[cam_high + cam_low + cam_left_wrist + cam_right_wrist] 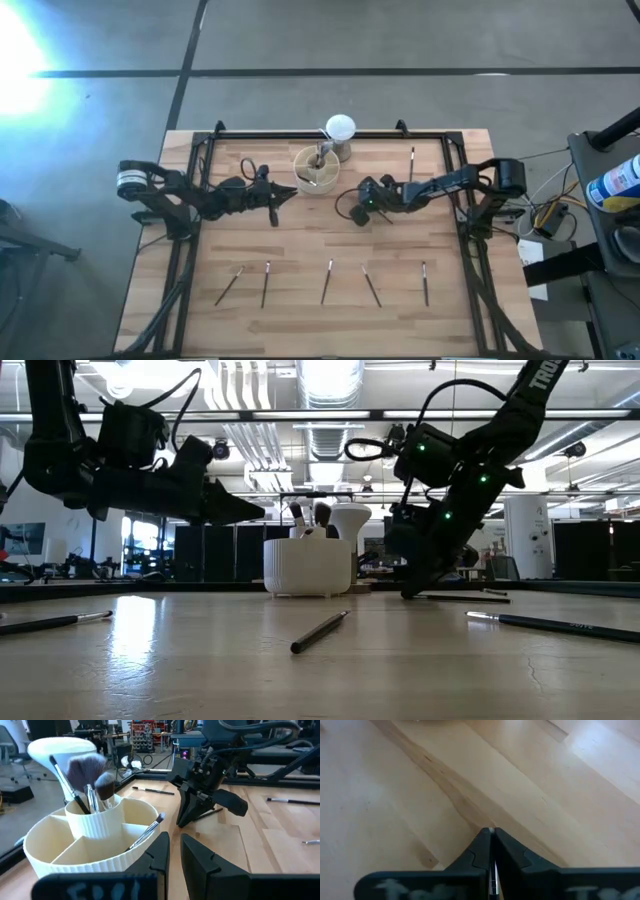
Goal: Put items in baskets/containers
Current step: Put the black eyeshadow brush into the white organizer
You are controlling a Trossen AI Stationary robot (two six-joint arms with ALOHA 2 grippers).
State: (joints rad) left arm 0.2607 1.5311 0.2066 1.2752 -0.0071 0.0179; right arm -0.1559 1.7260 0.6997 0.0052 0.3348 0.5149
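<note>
**Right fingers pinched on a brush at the table**

Now I have the right gripper (357, 216) tipped down onto the wooden table (300, 320), just right of the cream organiser (318, 170). In the right wrist view its fingers (479, 851) are pressed together with a thin brush handle (492, 875) caught between them, tips at the table surface. The low view shows the same gripper (412, 591) touching down beside a dark brush (462, 597) lying flat.

My left gripper (278, 197) hovers above the table just left of the organiser, fingers (159, 851) a narrow gap apart with nothing between them.

The organiser (95, 845) sits at the back centre of the table, next to a white flared object with a wide round top. Its middle cup holds several brushes upright (92, 782), and 1 brush (145, 831) leans in an outer compartment.

5 brushes (328, 282) lie in a row along the near side of the table, well apart from each other, and 1 more (412, 164) lies near the back right.
</note>
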